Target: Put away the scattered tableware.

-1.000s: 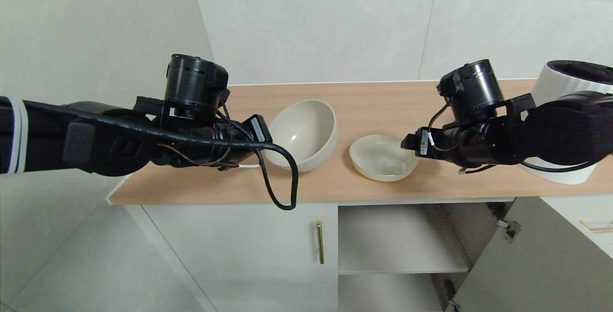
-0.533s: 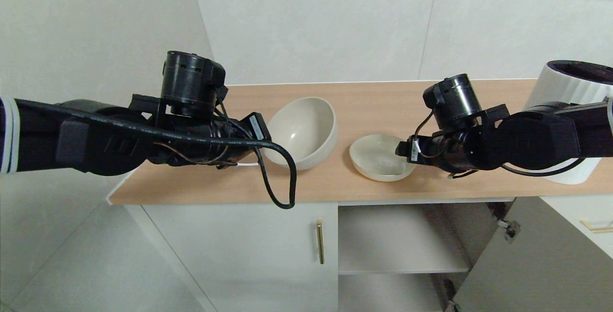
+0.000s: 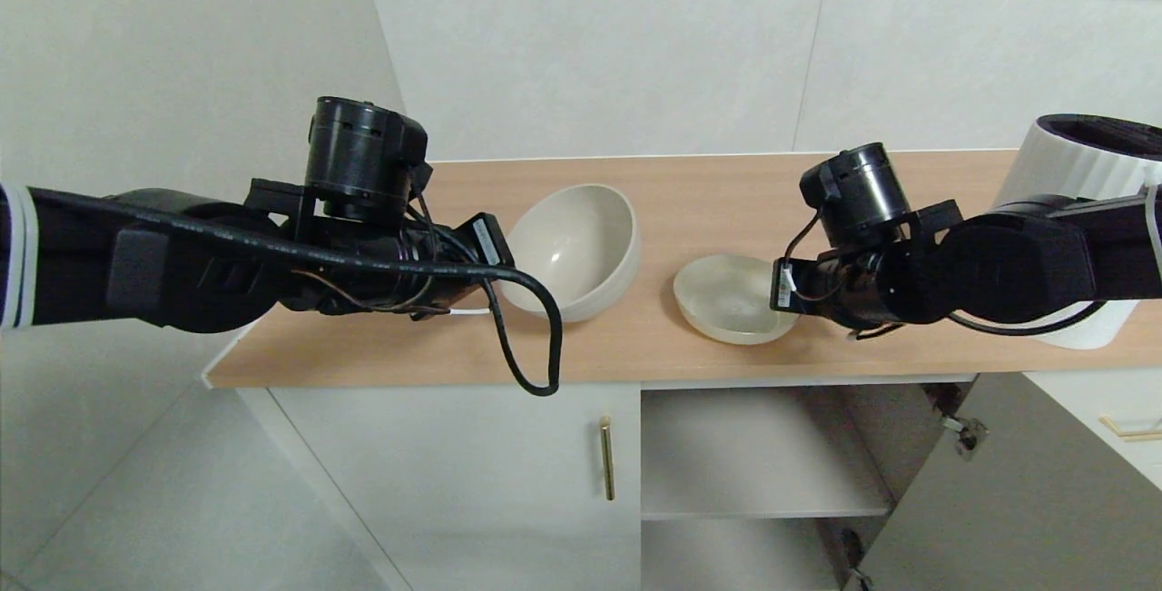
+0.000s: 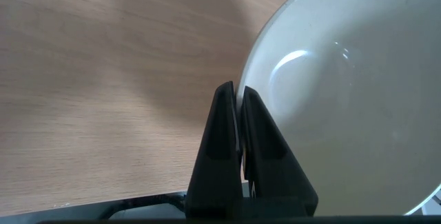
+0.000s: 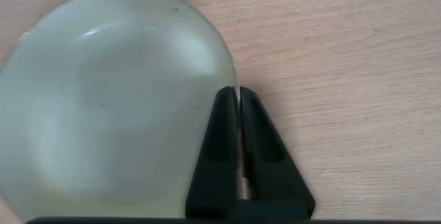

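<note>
On the worktop [image 3: 690, 192], the left end effector [image 4: 238, 89] is pinched shut on the rim of the tilted bowl [image 3: 576, 246], and the right end effector [image 5: 238, 92] is clamped on the rim of the dish [image 3: 731, 296] beside it. Both grasps look made, so lifting is the step in hand; next, each piece needs carrying down to the open shelf [image 3: 744, 464] below.

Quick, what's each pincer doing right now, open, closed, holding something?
Left pincer: closed on the rim of the large bowl.
Right pincer: closed on the rim of the small dish.
</note>
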You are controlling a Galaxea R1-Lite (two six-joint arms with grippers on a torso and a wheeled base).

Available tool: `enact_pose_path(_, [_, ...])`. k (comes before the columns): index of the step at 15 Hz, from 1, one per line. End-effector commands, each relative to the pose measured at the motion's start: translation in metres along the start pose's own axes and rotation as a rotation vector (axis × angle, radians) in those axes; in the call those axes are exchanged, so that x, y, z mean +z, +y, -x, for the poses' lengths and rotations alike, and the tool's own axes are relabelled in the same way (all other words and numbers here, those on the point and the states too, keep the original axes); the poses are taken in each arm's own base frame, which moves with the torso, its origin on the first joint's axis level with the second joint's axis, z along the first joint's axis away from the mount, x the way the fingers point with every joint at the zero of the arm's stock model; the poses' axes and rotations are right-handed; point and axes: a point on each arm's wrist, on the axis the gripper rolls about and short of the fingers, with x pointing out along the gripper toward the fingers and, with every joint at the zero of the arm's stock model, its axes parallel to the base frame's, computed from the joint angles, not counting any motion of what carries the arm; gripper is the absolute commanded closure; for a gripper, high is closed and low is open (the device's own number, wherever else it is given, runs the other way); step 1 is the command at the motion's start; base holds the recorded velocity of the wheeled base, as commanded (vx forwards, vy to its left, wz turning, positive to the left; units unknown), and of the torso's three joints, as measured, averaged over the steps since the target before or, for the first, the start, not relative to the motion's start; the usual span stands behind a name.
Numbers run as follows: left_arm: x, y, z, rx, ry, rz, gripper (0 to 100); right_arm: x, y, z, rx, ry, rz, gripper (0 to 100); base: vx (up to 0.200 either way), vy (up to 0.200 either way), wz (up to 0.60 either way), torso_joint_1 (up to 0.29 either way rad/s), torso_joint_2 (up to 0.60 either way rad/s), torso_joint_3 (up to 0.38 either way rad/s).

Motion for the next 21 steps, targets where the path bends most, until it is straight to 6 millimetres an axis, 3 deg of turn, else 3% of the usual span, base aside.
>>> enact_pose_path(1, [0.001,0.000,0.001,-0.001,-0.003,0.001,100,0.001,0.000,0.003,0.003,-0.004,-0.001,100,0.000,0.000,0.00,0.000,0.00,0.000])
enact_pose_path(5, [0.001,0.000,0.002,-0.001,-0.003,0.001,100,0.005,-0.003,0.010,0.009,-0.016,-0.008,100,0.000,0.000,0.00,0.000,0.00,0.000])
enact_pose_path(9, [-0.001,0.000,0.023,-0.013,-0.015,-0.001,100,0.014,-0.013,0.041,0.073,-0.037,-0.026,100,0.000,0.000,0.00,0.000,0.00,0.000])
enact_pose_path(10, [-0.003,0.003,0.038,-0.016,-0.021,-0.016,100,0.017,-0.022,0.063,0.149,-0.037,-0.035,100,0.000,0.000,0.00,0.000,0.00,0.000])
enact_pose_path(12, [-0.004,0.003,0.064,-0.041,-0.048,-0.047,100,0.012,-0.038,0.095,0.273,-0.010,-0.033,100,0.000,0.000,0.00,0.000,0.00,0.000])
enact_pose_path(15, [-0.013,0.011,0.091,-0.049,-0.056,-0.122,100,-0.001,-0.054,0.119,0.363,0.025,-0.021,100,0.000,0.000,0.00,0.000,0.00,0.000])
enact_pose_path(21, [-0.031,0.021,0.106,-0.040,-0.028,-0.186,100,-0.016,-0.071,0.142,0.382,0.095,0.023,100,0.000,0.000,0.00,0.000,0.00,0.000])
